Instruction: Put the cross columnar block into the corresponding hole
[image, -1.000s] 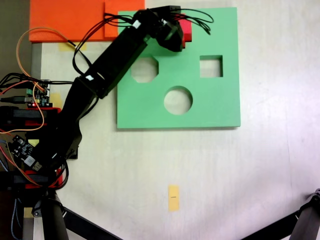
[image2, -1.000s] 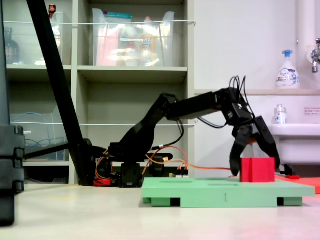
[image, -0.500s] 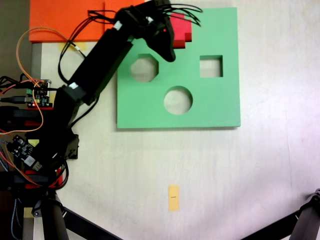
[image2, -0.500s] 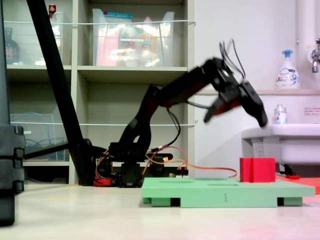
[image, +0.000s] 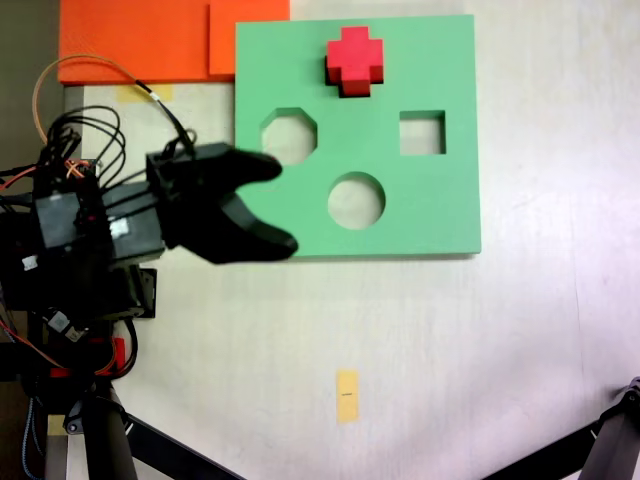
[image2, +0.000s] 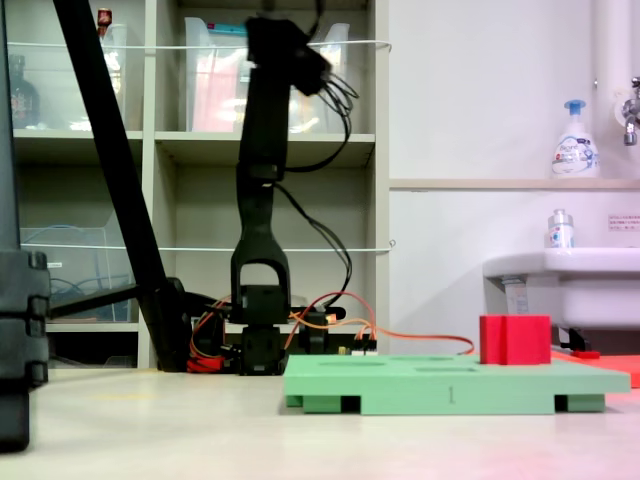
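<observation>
While the gripper (image: 285, 205) is hovering with its jaws spread and holding nothing, above the worktop (image: 400, 340) at the green board's (image: 440, 215) near-left corner, nothing is lying between its tips. Farther off, up and to the right in the top-down fixed view, the cross columnar block (image: 355, 60) is standing upright at the board's far edge, seemingly seated in the corresponding hole.

Block on board, away from the gripper (image: 285, 205).
Sits in the plus cutout, cross columnar block (image: 354, 60) beyond the jaws, well apart.

The black robot arm (image2: 262, 170) is no longer bent over the green square foam board (image: 440, 210). It now stands tall, far back to the left. Its gripper (image: 282, 205), jaws apart, is well away from the small red plus-shaped foam block (image: 354, 60).
</observation>
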